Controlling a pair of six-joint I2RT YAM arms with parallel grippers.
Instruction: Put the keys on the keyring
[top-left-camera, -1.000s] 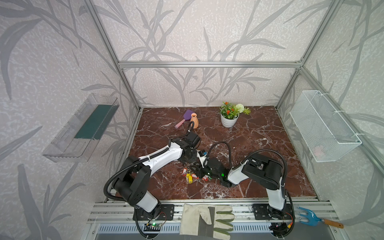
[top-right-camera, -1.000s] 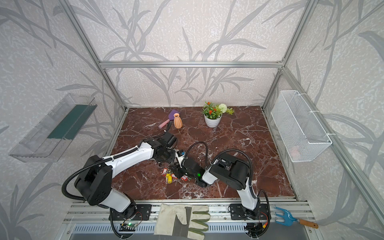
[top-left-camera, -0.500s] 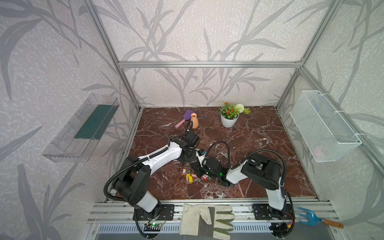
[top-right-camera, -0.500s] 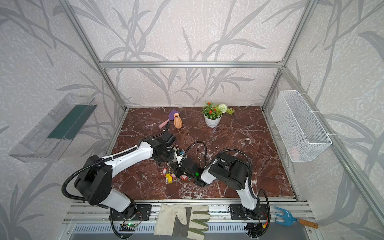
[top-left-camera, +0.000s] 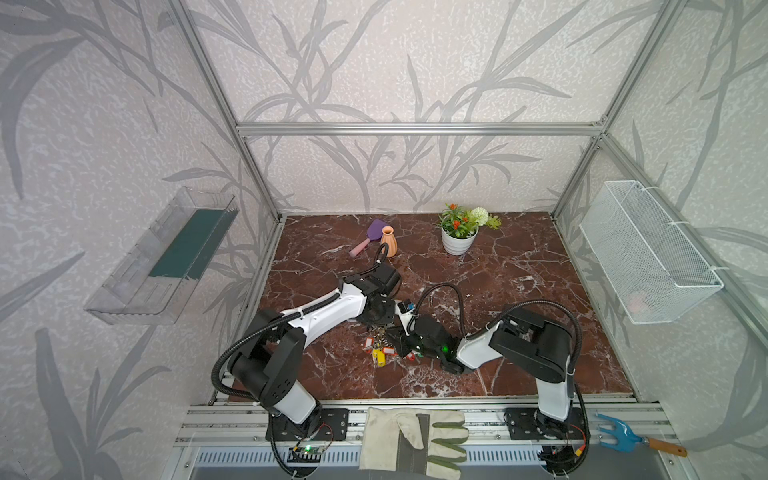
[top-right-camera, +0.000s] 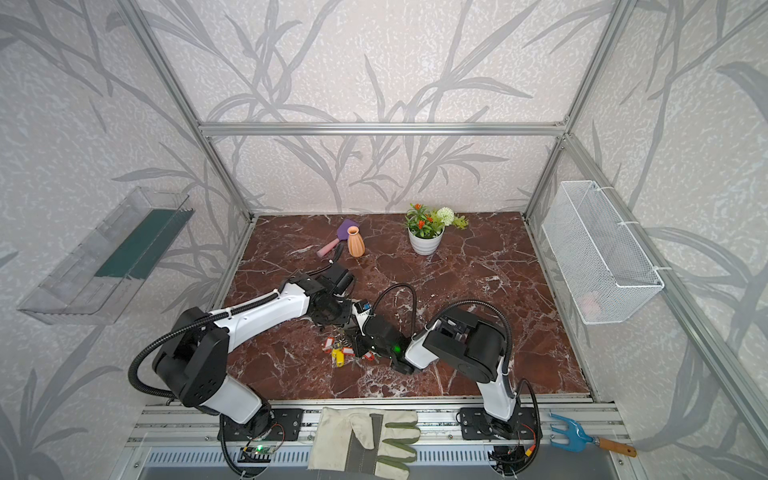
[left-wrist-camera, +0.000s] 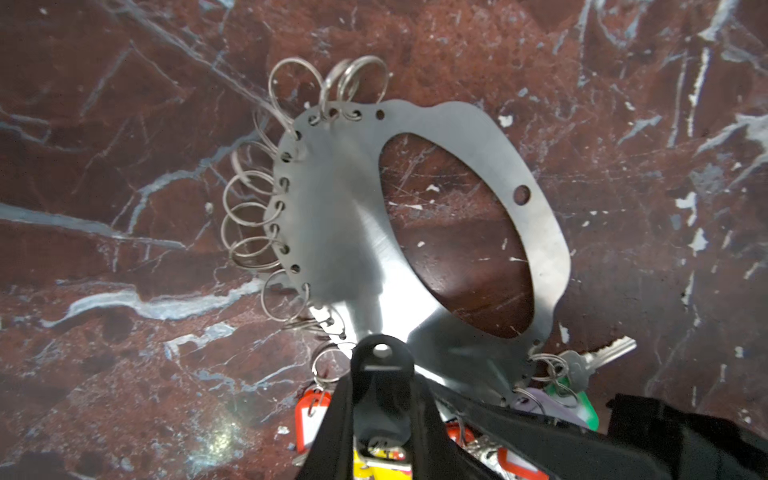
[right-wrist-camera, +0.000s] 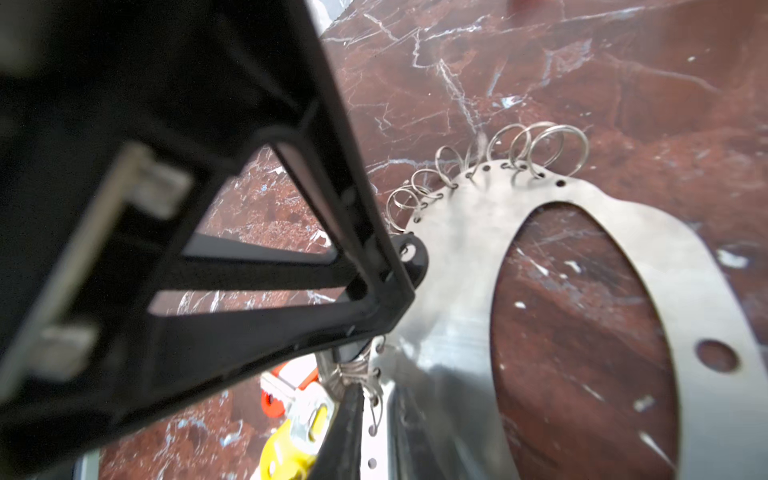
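The keyring (left-wrist-camera: 345, 232), a flat grey metal plate with a large oval hole and a fringe of small silver split rings (left-wrist-camera: 253, 208), is pinched by its edge in the left claw (left-wrist-camera: 380, 365), whose black tips are closed down on the metal. The plate reaches out ahead of that claw and appears lifted at a tilt above the red-brown marble tabletop (left-wrist-camera: 124, 124). The keys (left-wrist-camera: 311, 415), small red, yellow and orange plastic tags on little silver rings, bunch just beneath and behind the left claw's tips, at the plate's near edge. Whether each one is already threaded cannot be told.

The right claw (right-wrist-camera: 348, 399) noses in just beside the left one, at the crowded rings next to the tags. Both of its fingers show, on either side of the plate's ringed edge, but how far it is open, and whether it has hold of a ring, cannot be told.

The step in hand looks like feeding a tag's ring onto the plate. Doing it well probably means the left claw holds the plate steady and raised. The right claw should take a single ring rather than the bunch and work it along the edge without knocking the left claw's fingers, which are very near.
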